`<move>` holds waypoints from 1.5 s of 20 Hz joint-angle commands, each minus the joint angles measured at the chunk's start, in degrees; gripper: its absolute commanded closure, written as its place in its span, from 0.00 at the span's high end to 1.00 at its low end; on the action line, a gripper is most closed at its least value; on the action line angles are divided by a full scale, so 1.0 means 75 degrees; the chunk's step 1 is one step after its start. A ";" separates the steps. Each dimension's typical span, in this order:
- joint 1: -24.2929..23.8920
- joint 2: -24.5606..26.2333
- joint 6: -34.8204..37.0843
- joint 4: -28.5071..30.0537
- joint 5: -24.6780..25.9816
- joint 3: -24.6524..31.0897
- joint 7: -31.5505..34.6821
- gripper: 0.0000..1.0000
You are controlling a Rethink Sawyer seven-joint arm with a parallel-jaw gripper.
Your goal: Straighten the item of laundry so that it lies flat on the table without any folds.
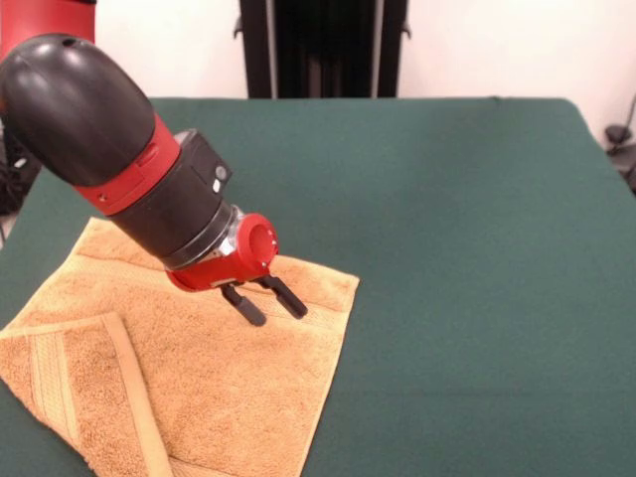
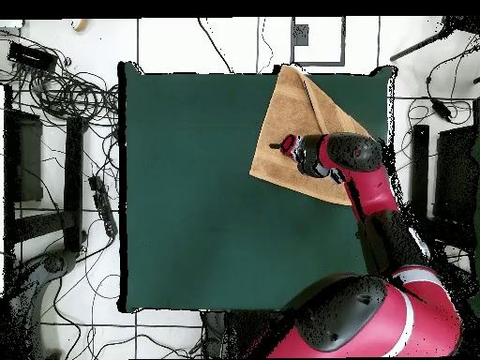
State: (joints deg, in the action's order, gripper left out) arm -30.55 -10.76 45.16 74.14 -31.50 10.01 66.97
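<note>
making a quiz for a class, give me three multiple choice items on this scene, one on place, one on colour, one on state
1. Where on the table does the towel lie?
A. at a corner
B. dead centre
C. off the table, on the floor

2. What colour is the towel?
A. white
B. golden-orange
C. blue

3. How does the towel lie?
A. fully flat
B. rolled into a tube
C. one corner folded over

Key: 1 A, the overhead view shows it at a table corner, reaching the edge. 2 B, both views show golden-orange cloth. 3 C, the front view shows a flap folded back onto it, with the open end effector above.
</note>
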 commanded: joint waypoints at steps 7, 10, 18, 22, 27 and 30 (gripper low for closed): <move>0.1072 0.1008 0.0634 0.0868 0.0726 -0.0282 0.1621 1.00; 0.1074 0.0842 0.0644 0.1135 0.0745 -0.0299 0.1491 1.00; 0.1207 0.0554 0.1808 0.1295 0.0992 -0.0613 0.1682 1.00; 0.1305 0.0608 0.2701 0.0952 0.1297 -0.0836 0.1888 1.00; 0.1337 0.0921 0.3407 0.0388 0.1480 -0.0953 0.2118 1.00; 0.1307 0.1167 0.3490 -0.0010 0.1549 -0.0957 0.2072 1.00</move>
State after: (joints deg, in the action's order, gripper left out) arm -23.25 -10.15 63.93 74.12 -22.59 1.97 67.12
